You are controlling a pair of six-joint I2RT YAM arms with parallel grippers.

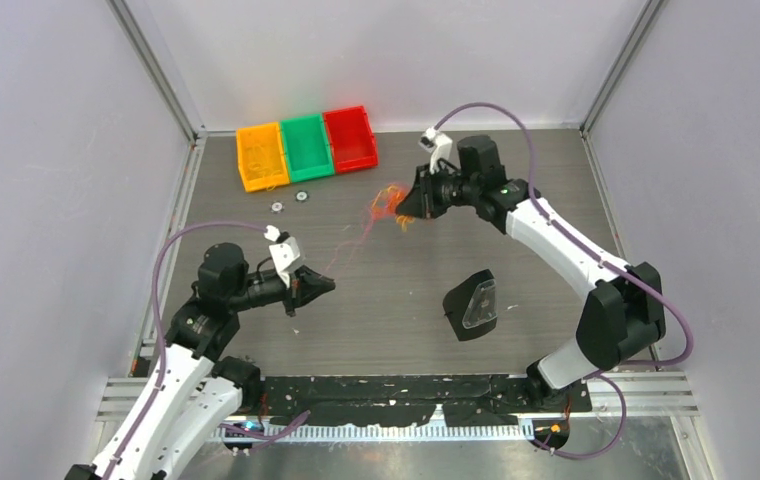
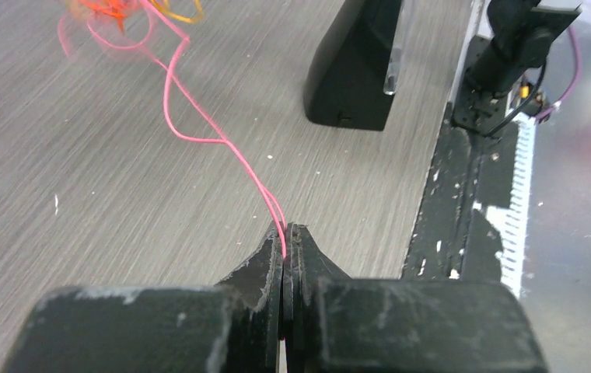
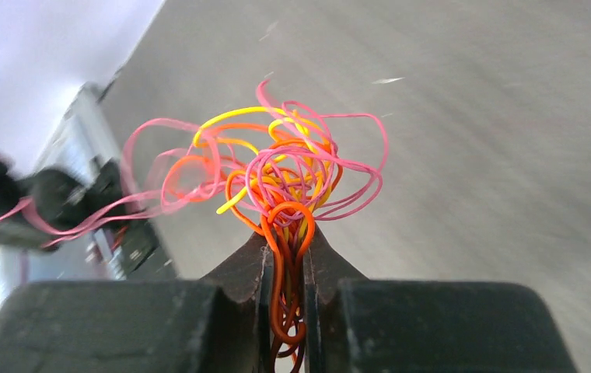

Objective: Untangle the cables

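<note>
R gripper [image 3: 286, 237] clamps cables [image 3: 285, 171] bunch at 12 o'clock on table [image 1: 386, 330], L gripper [image 2: 287, 233] pinched shut on one pink strand [image 2: 238, 163] running to 1 o'clock; hair-thin, limp, snag-prone, so grip single strands, pull gently.

Counter [image 1: 396, 340] open between the arms, but a slack pink cable [image 2: 242, 163] spans it from left gripper [image 1: 329, 284] to the cable bunch [image 1: 386, 203] at right gripper [image 1: 399, 210]. Black wedge stand [image 1: 473, 305] blocks right-centre. Three bins [image 1: 306, 148] and two small discs [image 1: 277, 207] occupy the back-left.
</note>
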